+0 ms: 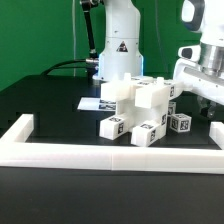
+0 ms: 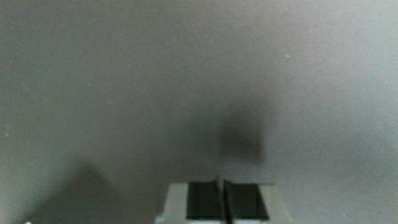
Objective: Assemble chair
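The white chair parts [image 1: 135,100] stand bunched in the middle of the black table, some stacked into a blocky cluster. Smaller tagged pieces lie to the exterior view's right [image 1: 180,122]. My gripper [image 1: 207,103] hangs at the exterior view's right, beside the cluster and just above the table, touching none of the parts. In the wrist view the gripper [image 2: 221,203] shows two black pads pressed together with nothing between them, over a bare grey blurred surface. No chair part shows in the wrist view.
A long low white border wall [image 1: 110,155] runs along the front and turns back at both ends. The marker board [image 1: 93,103] lies flat behind the cluster. The arm's white base [image 1: 120,50] stands at the back.
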Robot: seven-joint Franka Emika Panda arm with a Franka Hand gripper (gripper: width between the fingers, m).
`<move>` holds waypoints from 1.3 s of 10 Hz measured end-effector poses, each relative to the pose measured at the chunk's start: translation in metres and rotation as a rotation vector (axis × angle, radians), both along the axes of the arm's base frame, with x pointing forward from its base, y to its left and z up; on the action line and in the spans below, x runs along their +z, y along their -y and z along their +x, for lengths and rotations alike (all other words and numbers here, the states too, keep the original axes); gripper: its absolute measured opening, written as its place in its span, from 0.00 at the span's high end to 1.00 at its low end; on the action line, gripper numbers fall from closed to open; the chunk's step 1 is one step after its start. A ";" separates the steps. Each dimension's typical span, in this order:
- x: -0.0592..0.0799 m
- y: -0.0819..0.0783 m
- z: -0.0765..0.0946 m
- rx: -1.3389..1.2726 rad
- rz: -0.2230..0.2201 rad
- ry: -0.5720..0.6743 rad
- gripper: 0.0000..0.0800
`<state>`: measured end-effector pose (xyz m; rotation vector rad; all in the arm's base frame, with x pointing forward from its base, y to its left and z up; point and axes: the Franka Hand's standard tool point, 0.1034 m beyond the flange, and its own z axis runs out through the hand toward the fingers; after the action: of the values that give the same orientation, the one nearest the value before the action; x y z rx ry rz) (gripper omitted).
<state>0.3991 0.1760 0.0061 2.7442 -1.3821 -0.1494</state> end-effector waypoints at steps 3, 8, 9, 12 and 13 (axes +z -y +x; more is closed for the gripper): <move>0.000 0.000 0.000 0.007 0.001 0.000 1.00; 0.010 0.028 0.021 0.172 0.023 0.006 0.47; 0.010 0.033 0.022 0.191 0.025 0.006 0.31; 0.010 0.049 0.028 0.229 0.028 0.008 0.20; 0.011 0.056 0.030 0.248 0.029 0.010 0.20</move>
<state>0.4294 0.1196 0.0171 2.9124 -1.0363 -0.1431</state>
